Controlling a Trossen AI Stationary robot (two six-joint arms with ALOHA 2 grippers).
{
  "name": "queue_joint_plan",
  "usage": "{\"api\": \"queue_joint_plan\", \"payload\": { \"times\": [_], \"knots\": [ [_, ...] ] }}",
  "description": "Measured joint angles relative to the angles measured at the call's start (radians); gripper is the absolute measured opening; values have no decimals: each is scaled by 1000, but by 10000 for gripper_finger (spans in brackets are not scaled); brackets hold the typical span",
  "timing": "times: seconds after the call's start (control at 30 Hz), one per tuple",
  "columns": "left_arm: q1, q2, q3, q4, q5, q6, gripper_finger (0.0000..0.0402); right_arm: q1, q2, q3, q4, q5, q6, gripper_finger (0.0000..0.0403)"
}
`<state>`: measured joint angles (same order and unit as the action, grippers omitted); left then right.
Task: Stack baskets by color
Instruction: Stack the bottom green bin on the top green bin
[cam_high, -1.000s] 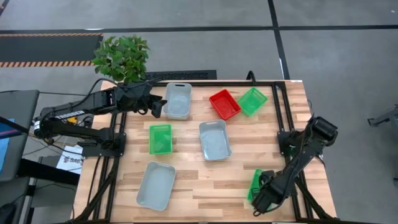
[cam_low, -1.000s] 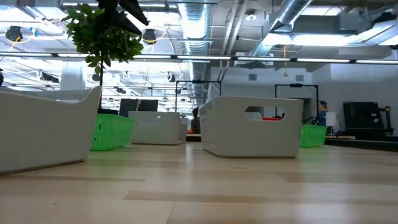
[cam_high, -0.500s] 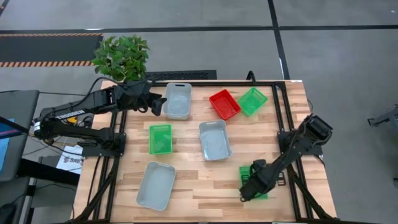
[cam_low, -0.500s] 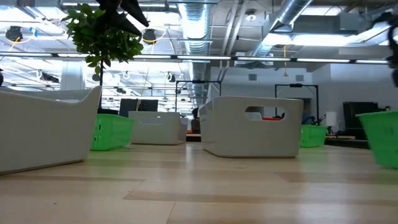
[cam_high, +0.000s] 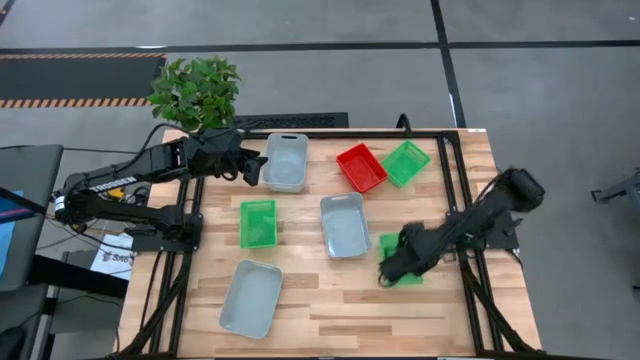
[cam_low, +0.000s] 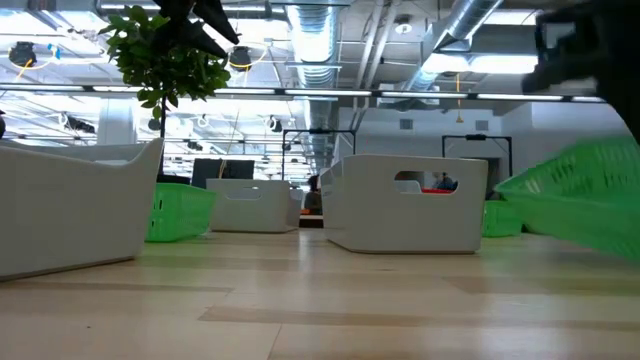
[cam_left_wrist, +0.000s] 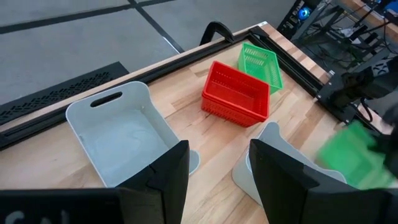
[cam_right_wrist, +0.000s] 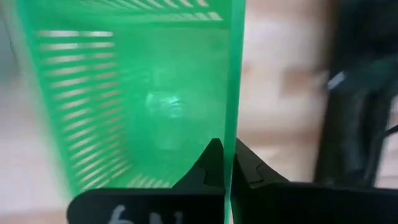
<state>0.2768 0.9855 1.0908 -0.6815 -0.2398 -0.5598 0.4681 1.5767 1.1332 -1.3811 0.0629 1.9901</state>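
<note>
Since a second ago the right gripper (cam_high: 392, 270) has swung from the table's near edge up beside the middle grey basket (cam_high: 345, 224), pinching a green basket (cam_high: 402, 262) by its wall. The low view shows that basket (cam_low: 585, 195) tilted off the table. Left gripper (cam_high: 250, 170) hangs open by the far grey basket (cam_high: 286, 160).

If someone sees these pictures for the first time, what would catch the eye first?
Most striking is the green basket that the right gripper holds by its wall, tilted above the table's right side, near the middle grey basket. Next comes the bright red basket at the far edge, beside another green one. The left gripper waits open by the far grey basket.
</note>
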Motion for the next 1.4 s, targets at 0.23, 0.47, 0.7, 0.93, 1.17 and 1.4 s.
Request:
{"api": "queue_joint_plan", "payload": {
  "times": [0.23,0.47,0.7,0.93,1.17,1.4],
  "knots": [
    [0,0,0,1,-1,-2,155,-214,-280,0,-148,418,116,6],
    [0,0,0,2,-1,-2,155,-570,-381,0,-145,684,126,6],
    [0,0,0,2,-8,-2,155,-869,-348,0,26,669,-62,7],
    [0,0,0,2,-10,-2,155,-1019,-237,0,156,570,-192,7],
    [0,0,0,2,-10,14,155,-1042,-157,0,203,498,-243,8],
    [0,0,0,0,-10,18,155,-1070,-162,-39,307,461,-268,12]
  ]
}}
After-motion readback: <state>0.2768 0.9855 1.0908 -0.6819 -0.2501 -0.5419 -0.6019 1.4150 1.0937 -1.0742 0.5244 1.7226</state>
